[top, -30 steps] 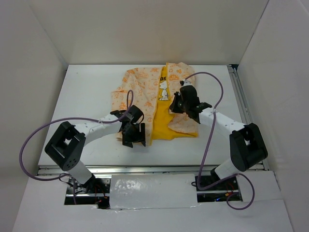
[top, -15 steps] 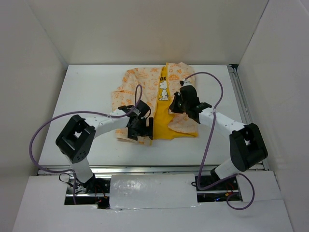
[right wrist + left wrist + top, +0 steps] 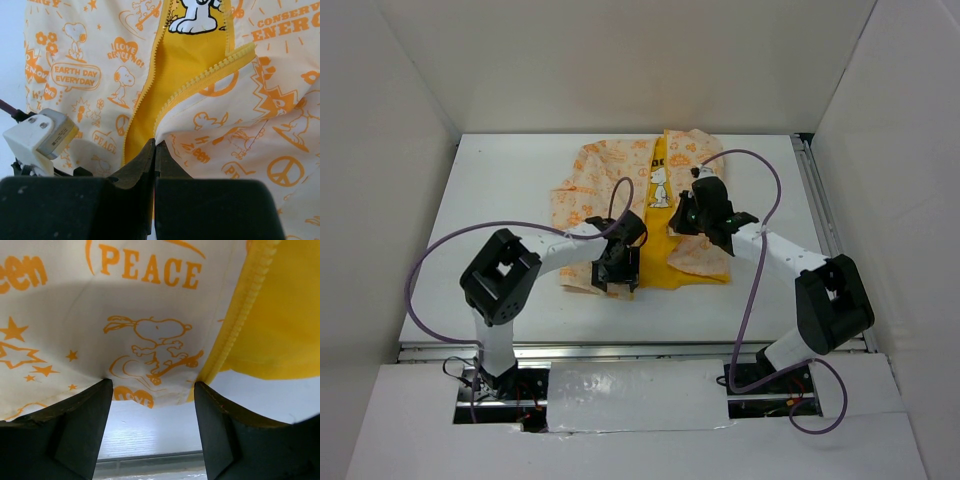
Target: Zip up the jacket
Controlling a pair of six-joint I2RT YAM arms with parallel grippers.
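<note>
Two different stories at the jaws: the left gripper [image 3: 152, 387] is spread wide, straddling the bottom hem of the jacket [image 3: 605, 175] just beside the yellow zipper strip [image 3: 235, 325]. The right gripper [image 3: 155, 146] is pressed tight together, right where the other front panel's edge meets its tips. The jacket lies open mid-tabletop [image 3: 490, 200], toward the far edge.

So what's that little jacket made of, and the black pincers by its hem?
The jacket looks like thin matte woven cloth, cream with orange prints, wrinkling softly. Its lining is smooth yellow fabric, possibly synthetic. The zipper strip has ribbed yellow teeth, probably plastic. The fingers of the left gripper look like dull black moulded plastic.
</note>
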